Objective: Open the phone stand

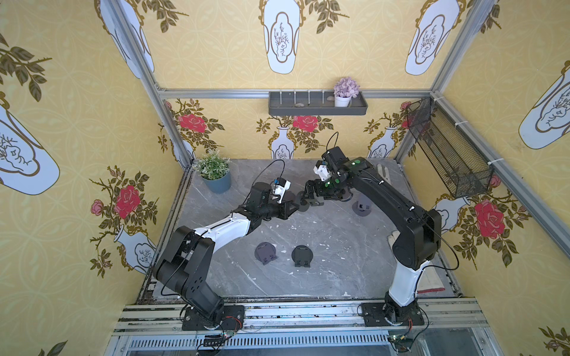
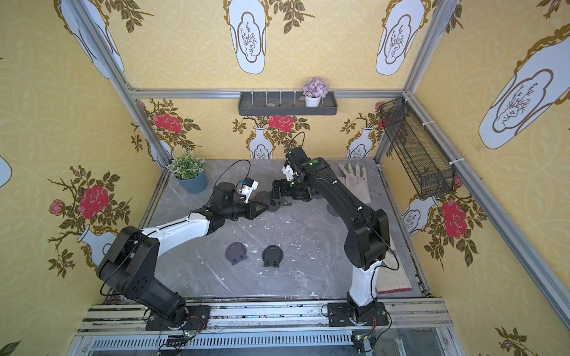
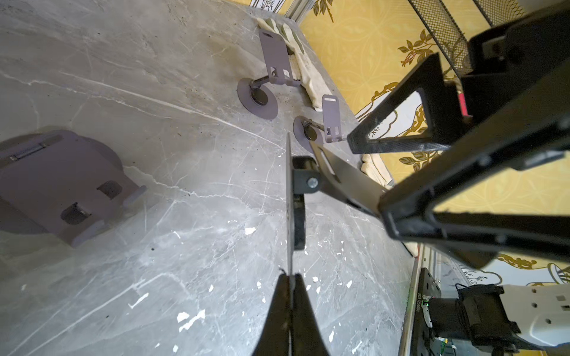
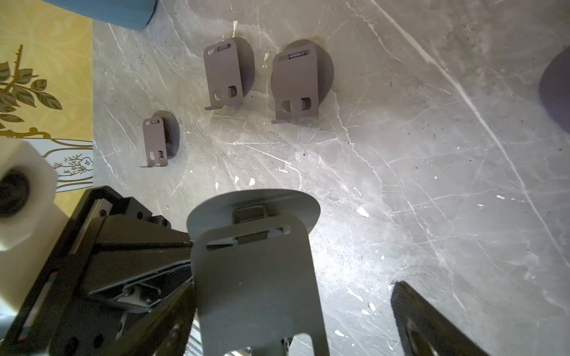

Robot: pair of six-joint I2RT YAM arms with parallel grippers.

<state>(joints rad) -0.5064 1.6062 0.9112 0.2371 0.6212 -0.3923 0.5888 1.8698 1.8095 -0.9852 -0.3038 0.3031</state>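
Observation:
A grey phone stand hangs above the marble table between my two grippers. My left gripper is shut on the rim of its round base, which shows edge-on in the left wrist view. The stand's back plate is swung out from the base at an angle. My right gripper is open around that plate. One of its fingers is close against the plate's edge; the other stands well clear.
Two folded stands lie on the table's near middle. Two opened stands stand by a white glove at the right. A potted plant fills the back left corner.

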